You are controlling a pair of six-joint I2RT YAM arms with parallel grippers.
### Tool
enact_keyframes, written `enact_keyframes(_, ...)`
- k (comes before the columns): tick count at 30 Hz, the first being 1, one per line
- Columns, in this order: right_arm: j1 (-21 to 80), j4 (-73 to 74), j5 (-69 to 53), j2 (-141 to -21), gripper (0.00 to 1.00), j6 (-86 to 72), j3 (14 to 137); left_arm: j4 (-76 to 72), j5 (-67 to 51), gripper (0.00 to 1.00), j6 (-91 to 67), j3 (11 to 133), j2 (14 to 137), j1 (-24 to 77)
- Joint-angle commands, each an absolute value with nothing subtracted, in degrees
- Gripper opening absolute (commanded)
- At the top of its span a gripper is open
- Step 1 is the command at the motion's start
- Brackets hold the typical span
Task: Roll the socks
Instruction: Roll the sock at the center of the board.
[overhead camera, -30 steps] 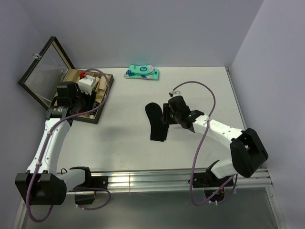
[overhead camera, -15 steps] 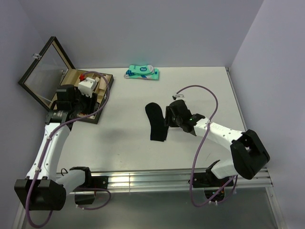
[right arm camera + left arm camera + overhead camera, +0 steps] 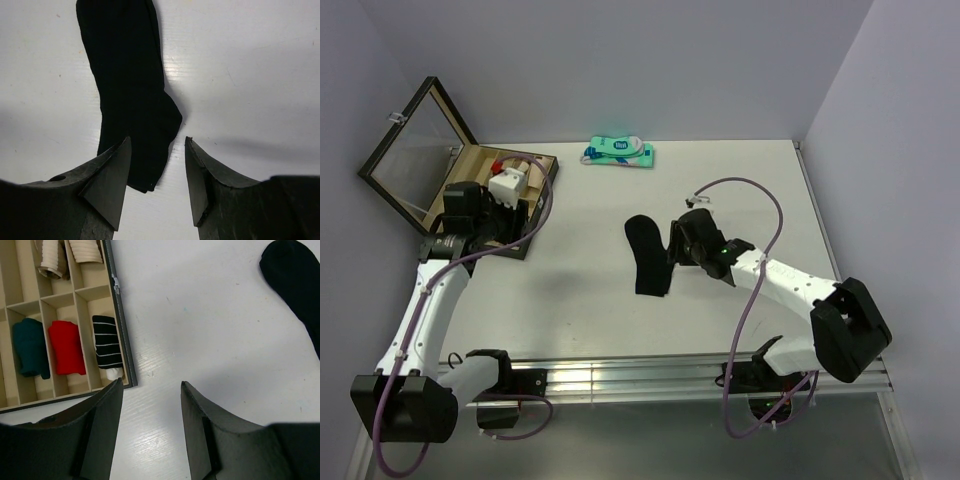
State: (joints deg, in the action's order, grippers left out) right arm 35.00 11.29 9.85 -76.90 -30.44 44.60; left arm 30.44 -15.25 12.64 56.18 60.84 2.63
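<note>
The plain black sock [image 3: 648,255] lies flat and unrolled in the middle of the table. It also shows in the right wrist view [image 3: 130,90], and its tip shows in the left wrist view [image 3: 295,275]. My right gripper [image 3: 676,246] is open and empty, just above the sock's right edge. In its wrist view the gripper [image 3: 157,140] has its left finger over the sock. My left gripper [image 3: 500,222] is open and empty above the table, by the box's near right corner [image 3: 152,385]. No flat dark green sock with a figure is in view.
An open wooden box [image 3: 528,225] with a raised glass lid [image 3: 415,150] stands at the back left. Its compartments hold rolled socks: dark teal [image 3: 30,347], red [image 3: 66,347], black striped [image 3: 107,342], beige [image 3: 52,260]. A teal-and-white packaged pair [image 3: 618,152] lies at the back.
My left gripper has drawn a little back from the box, toward the near side. My right gripper has shifted slightly to the right. The sock has not moved.
</note>
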Motion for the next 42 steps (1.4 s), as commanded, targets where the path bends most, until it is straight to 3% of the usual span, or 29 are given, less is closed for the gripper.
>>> enact_keyframes(1,35.2,11.2,11.6,-74.5,0.55,-31.1,45.6,28.6,-17.4,0.55,12.5,55.6,59.0,3.0)
enact_keyframes(8,37.1,9.8,11.2,-85.3,0.54,-31.6,49.9,26.7,-17.4,0.55,11.2,54.3,60.0,4.7)
enact_keyframes(12,44.5,12.0,16.1,-93.4,0.54,-29.9,58.2,26.4,-15.4,0.55,12.6,53.7,60.2,6.6)
enact_keyframes(18,47.8,16.0,19.3,-102.3,0.54,-27.4,66.6,26.7,-15.4,0.55,12.8,54.0,61.3,7.3)
enact_keyframes(30,48.3,18.2,25.0,-99.0,0.52,-37.5,55.3,27.2,-16.3,0.54,13.2,54.1,62.0,8.0)
enact_keyframes(35,49.2,13.4,20.8,-99.7,0.52,-39.4,51.5,26.7,-15.8,0.55,13.6,53.0,62.3,8.4)
enact_keyframes(42,55.5,12.0,16.0,-108.3,0.50,-47.1,59.0,27.2,-15.5,0.55,14.1,53.1,63.5,9.1)
